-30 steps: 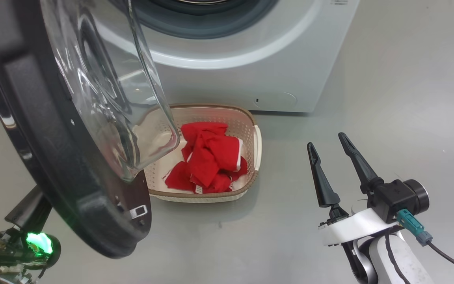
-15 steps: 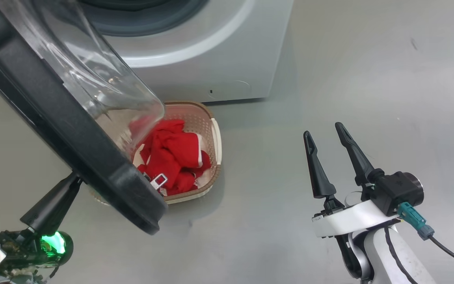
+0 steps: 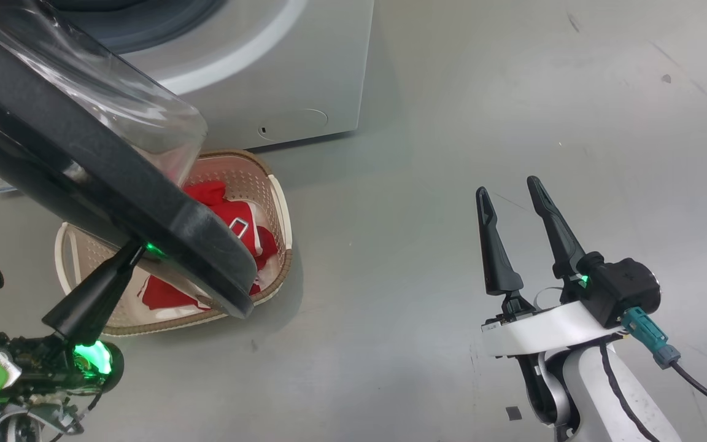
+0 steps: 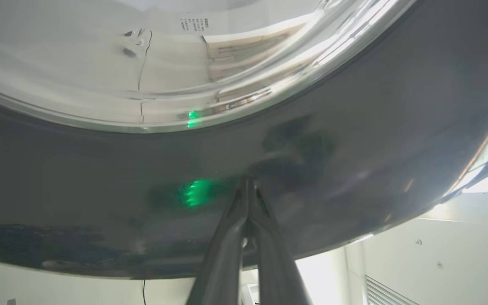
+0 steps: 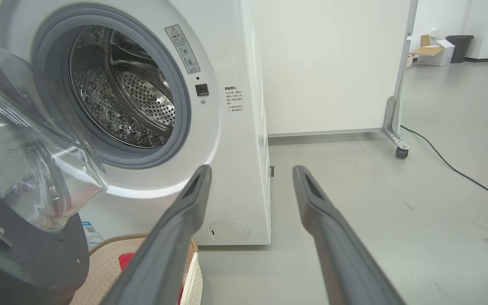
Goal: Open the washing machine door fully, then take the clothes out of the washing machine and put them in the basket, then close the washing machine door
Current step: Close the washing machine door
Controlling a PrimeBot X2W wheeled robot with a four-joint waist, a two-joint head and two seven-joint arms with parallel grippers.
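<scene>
washer point(image 3: 304, 61) is standing at the upper left of the head view. door point(image 3: 96, 178) is hanging open, partly swung out over the basket point(image 3: 249, 181), glass bowl facing the machine. basket is sitting on the floor just in front of the washer, holding the red clothes point(image 3: 218, 209). left gripper point(image 3: 137, 248), fingers pressed together, is touching the door's black outer rim with its tips. right gripper point(image 3: 508, 185) is hovering over the floor, well apart from the basket, fingers spread, gripping nothing.
</scene>
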